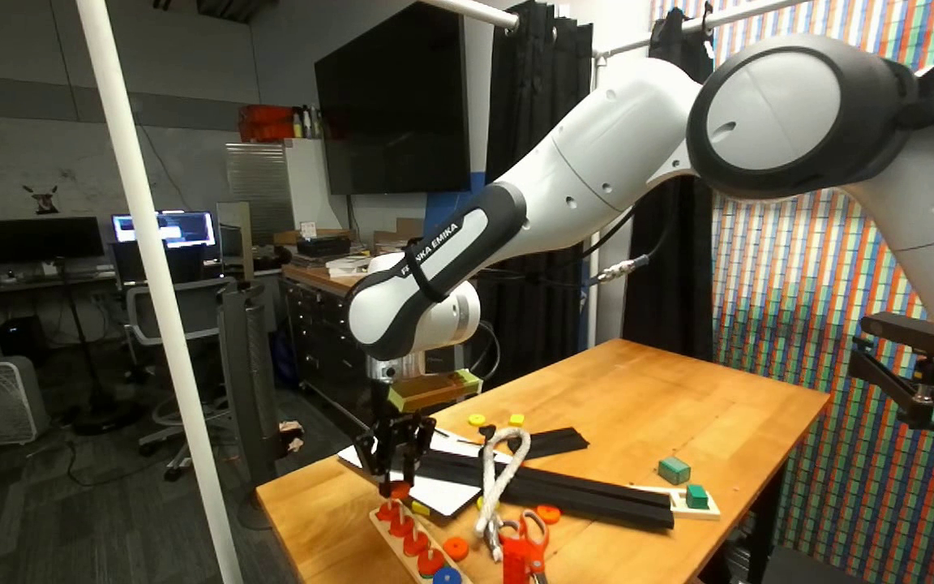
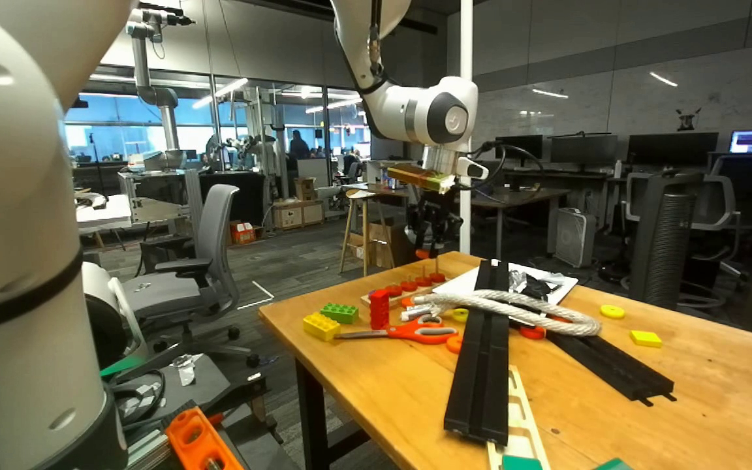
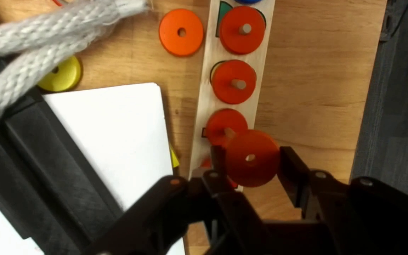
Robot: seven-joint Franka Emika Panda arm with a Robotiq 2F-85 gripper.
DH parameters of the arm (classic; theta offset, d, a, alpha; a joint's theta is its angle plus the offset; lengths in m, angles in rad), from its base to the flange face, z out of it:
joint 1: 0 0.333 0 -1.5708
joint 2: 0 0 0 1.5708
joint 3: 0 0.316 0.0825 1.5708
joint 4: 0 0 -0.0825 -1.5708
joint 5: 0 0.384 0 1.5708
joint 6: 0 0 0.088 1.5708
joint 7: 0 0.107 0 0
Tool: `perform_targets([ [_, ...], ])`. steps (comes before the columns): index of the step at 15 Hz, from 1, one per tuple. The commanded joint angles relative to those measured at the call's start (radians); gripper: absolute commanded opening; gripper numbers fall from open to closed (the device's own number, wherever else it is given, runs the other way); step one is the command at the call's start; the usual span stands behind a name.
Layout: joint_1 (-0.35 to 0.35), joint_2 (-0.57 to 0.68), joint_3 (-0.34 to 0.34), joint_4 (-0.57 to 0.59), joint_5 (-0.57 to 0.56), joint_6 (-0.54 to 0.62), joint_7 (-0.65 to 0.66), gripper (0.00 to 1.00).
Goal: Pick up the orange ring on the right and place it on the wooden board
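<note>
End effector point(image 3: 252, 157) is clasping an orange ring point(image 3: 257, 173) by its rim, closed to the ring's width; ring is hanging near one end of the wooden peg board point(image 3: 209, 105), alignment with a peg unreadable. Board's pegs point(image 3: 245, 29) are carrying red rings point(image 3: 227, 90); a wooden tray point(image 1: 698, 514) is holding a green block point(image 1: 696, 495). Wrist view: end effector is hiding the board's lower end, rope point(image 3: 66, 32) is partly covering a yellow ring point(image 3: 64, 76); worktop point(image 3: 313, 81) is stretching broadly rightward to its edge, white panel point(image 3: 126, 120) is lying close leftward.

Tabletop point(image 1: 637, 414) common to all views
</note>
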Motion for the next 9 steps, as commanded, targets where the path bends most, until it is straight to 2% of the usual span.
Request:
perform_targets([
  [1,0.019,-0.026,0.0,-0.022,-0.015,0.046,0.006,0.17],
  [9,0.036,-0.003,-0.02,0.014,-0.045,0.044,0.029,0.17],
])
